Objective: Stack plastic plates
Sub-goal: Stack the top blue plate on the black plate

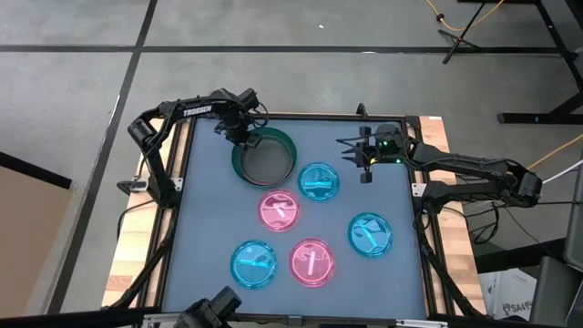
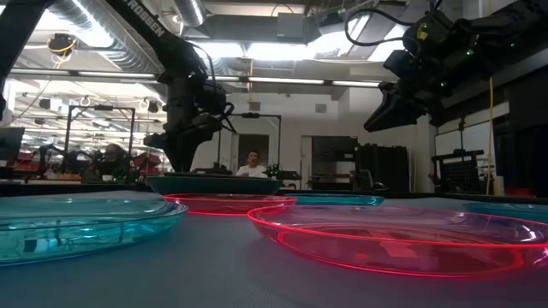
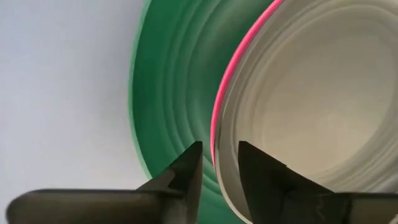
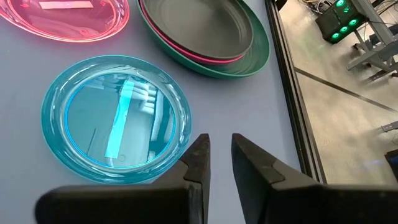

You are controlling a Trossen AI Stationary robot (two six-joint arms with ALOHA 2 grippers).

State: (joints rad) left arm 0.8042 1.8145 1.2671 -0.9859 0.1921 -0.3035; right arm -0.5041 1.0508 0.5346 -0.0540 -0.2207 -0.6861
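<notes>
A dark green plate (image 1: 290, 146) lies at the table's far middle. A solid pink plate (image 4: 205, 57) sits in it, and a dark grey plate (image 1: 266, 162) lies on top. My left gripper (image 1: 242, 138) stands at the stack's far-left rim, nearly shut on it. My right gripper (image 1: 364, 173) hovers slightly open above the table, just right of a translucent cyan plate (image 1: 319, 182). Two more cyan plates (image 1: 370, 234) (image 1: 254, 264) and two translucent pink plates (image 1: 280, 210) (image 1: 311, 261) lie flat and apart nearer the front. My left gripper (image 3: 219, 152) comes from above, pointing down, with one finger over the grey plate's inside and one outside. Between them is the grey plate's rim (image 3: 225, 163) at its far-left side. The pink plate's rim (image 3: 214, 134) shows in the same gap; whether it is also pinched, I cannot tell. The grey plate lies level on the stack (image 2: 214, 182).
The table's raised frame (image 4: 283, 74) runs close by the stack's far side. Bare table surface lies left of the stack and along the right side. Beyond the table, a person (image 2: 252, 164) sits far back in the room.
</notes>
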